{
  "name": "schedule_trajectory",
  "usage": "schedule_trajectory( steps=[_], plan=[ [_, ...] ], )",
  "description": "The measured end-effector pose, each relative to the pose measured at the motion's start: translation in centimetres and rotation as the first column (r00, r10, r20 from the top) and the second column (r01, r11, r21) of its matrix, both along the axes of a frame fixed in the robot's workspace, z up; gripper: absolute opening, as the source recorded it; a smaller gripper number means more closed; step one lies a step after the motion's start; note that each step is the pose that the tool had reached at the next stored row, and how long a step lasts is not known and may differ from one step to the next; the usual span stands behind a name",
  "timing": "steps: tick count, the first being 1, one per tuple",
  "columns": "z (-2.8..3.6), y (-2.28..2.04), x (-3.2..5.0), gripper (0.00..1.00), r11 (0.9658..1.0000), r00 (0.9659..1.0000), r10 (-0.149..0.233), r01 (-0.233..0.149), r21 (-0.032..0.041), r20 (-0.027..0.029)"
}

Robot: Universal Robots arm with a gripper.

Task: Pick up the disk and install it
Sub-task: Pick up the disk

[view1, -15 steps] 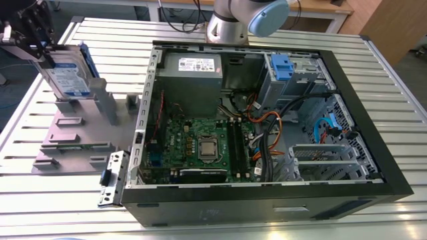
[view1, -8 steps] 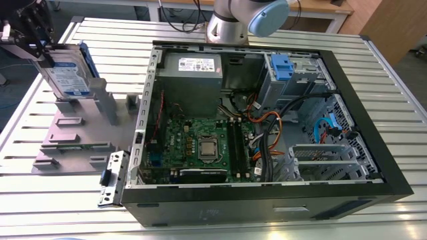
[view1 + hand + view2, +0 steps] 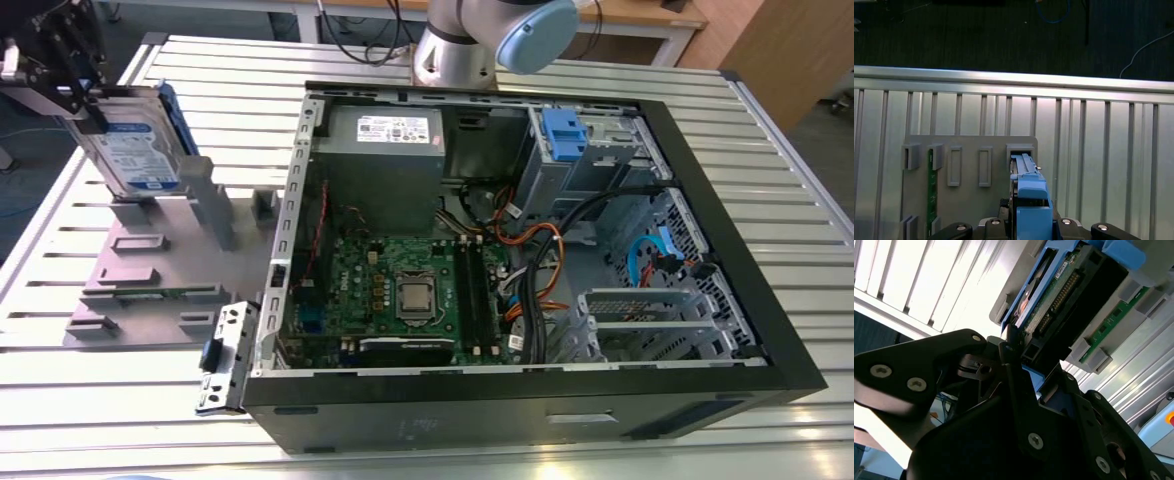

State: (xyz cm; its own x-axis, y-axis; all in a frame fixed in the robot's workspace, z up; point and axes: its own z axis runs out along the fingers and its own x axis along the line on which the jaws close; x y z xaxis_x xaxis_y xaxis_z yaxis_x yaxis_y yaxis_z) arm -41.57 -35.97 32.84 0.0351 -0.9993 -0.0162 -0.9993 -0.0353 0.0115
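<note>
**Claw clamps hard drive above parts stand**

The black gripper (image 3: 70, 88) is closed on the disk (image 3: 134, 140). In the second wrist view its fingers (image 3: 1010, 371) pinch one short end of the drive. The disk stands on edge, slightly tilted, at the far side of the exterior view's left. Its silver face carries a white-and-blue label, and a bright blue plastic frame runs along its edges. The second wrist view shows its other face, a green circuit board with a dark connector row.

Its lower end sits at the upright posts of a grey fixture plate (image 3: 134, 290); whether it touches them cannot be told. To the exterior view's right, well apart from the disk, an open computer case (image 3: 747, 330) lies on the slatted metal table (image 3: 774, 170). The case shows a green motherboard (image 3: 400, 290), a grey metal box (image 3: 387, 150) and a small blue latch piece (image 3: 563, 135). The arm's base (image 3: 461, 50) rises beyond the case.
</note>
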Motion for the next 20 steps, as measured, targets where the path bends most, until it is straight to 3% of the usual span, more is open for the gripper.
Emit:
schedule_trajectory(
  steps=[20],
  plan=[
    [0.50,0.00,0.00,0.36,1.0000,1.0000,0.000,0.000,0.0000,0.0000]
  ],
)
